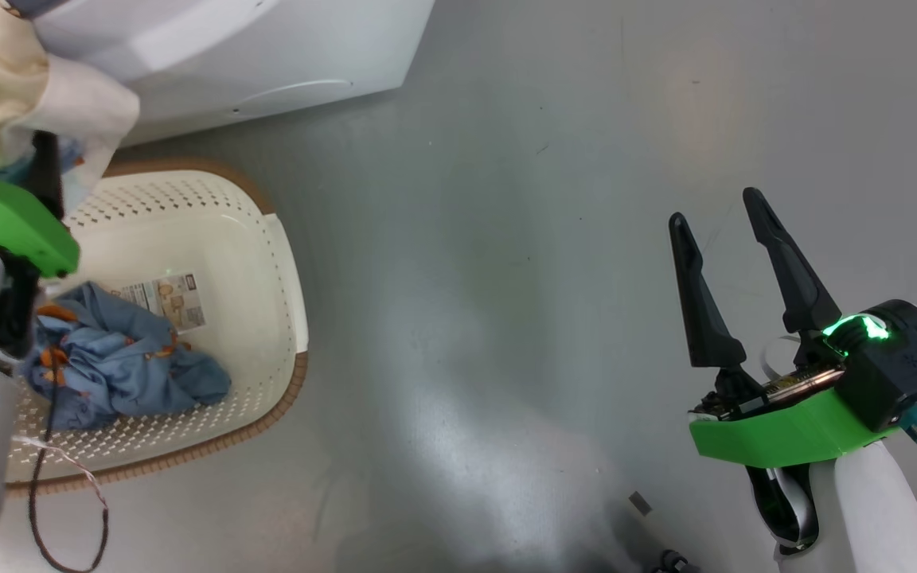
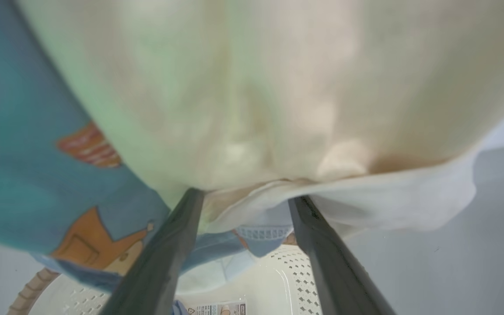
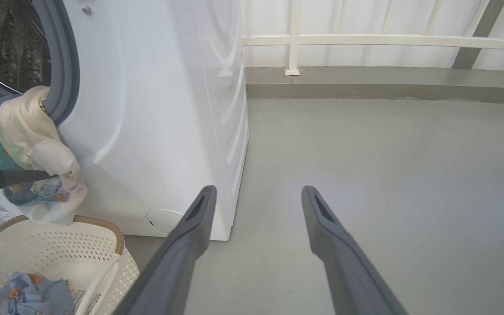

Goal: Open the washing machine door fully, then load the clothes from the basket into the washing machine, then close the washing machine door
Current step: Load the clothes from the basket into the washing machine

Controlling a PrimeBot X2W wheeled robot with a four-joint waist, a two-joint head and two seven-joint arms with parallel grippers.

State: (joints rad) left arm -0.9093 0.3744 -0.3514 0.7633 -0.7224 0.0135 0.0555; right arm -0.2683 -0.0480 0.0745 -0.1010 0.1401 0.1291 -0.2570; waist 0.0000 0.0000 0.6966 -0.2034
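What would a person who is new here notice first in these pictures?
A cream and blue garment hangs from the lip of the washing machine, against the open left gripper. A second blue bundle lies in the basket below, while the right gripper stands open over the grey floor.

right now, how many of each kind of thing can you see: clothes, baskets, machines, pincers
basket: 1
washing machine: 1
clothes bundles: 2, blue bundle in the basket, cream and blue bundle hanging at the machine's mouth
pincers: 2, left pincer, right pincer
total: 6
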